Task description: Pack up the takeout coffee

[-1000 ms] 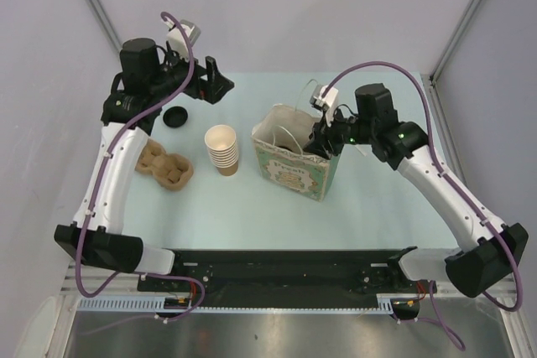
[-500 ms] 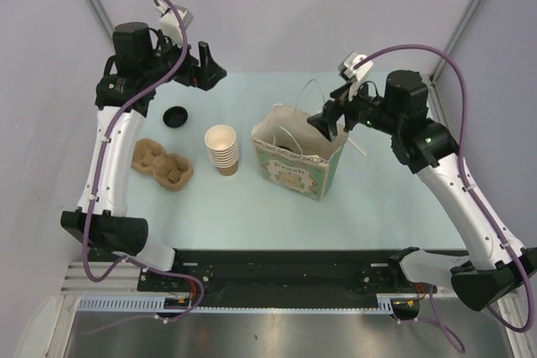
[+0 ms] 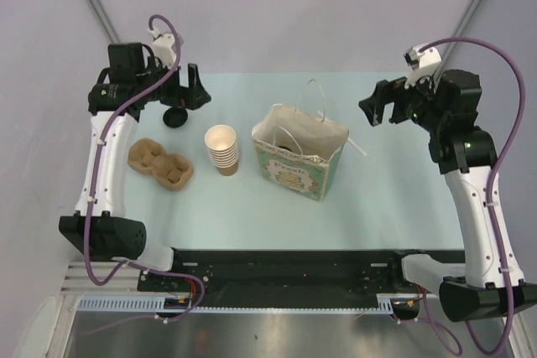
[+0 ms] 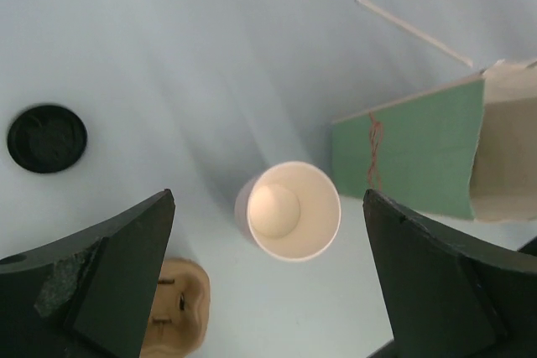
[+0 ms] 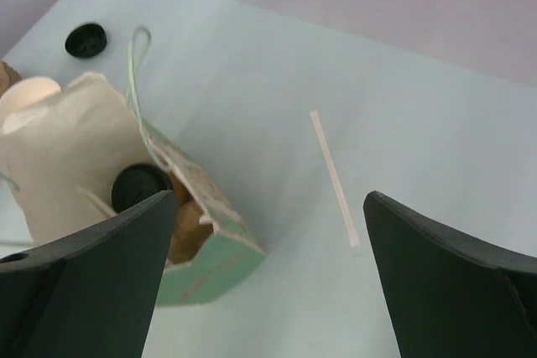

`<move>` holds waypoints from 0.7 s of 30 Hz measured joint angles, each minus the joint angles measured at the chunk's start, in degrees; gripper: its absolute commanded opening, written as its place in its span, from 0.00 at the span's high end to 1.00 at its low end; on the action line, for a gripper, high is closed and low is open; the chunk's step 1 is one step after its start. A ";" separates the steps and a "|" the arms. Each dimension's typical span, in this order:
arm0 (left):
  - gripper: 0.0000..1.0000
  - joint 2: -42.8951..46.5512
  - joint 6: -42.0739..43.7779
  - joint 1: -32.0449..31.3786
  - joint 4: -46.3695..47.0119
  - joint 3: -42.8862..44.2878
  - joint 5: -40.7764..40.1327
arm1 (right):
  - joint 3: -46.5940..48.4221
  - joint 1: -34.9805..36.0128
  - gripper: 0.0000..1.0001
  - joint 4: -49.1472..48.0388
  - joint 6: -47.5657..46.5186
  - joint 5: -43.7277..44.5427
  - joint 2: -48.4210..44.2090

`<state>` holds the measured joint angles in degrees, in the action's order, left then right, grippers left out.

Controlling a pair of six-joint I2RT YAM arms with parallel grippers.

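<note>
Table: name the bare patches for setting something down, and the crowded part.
Bare: the near strip of table in front of the cup stack and paper bag; the far strip behind them; right of the straw. Crowded: the left, around loose lid and carrier.

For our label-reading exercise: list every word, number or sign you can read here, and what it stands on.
Paper bag, green front: dark print, too small and blurred to read.
Paper bag, green side: a red mark, not legible.
No other text is visible.
</note>
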<state>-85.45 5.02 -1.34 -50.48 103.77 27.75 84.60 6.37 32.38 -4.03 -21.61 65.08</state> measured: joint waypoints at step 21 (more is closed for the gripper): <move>0.00 31.82 10.54 3.32 -4.96 -40.63 -5.03 | -23.43 -3.54 0.00 17.46 -0.02 2.78 -26.12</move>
<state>-53.63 15.55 1.98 -55.44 63.13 22.72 61.17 2.83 49.84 -4.05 -18.83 38.96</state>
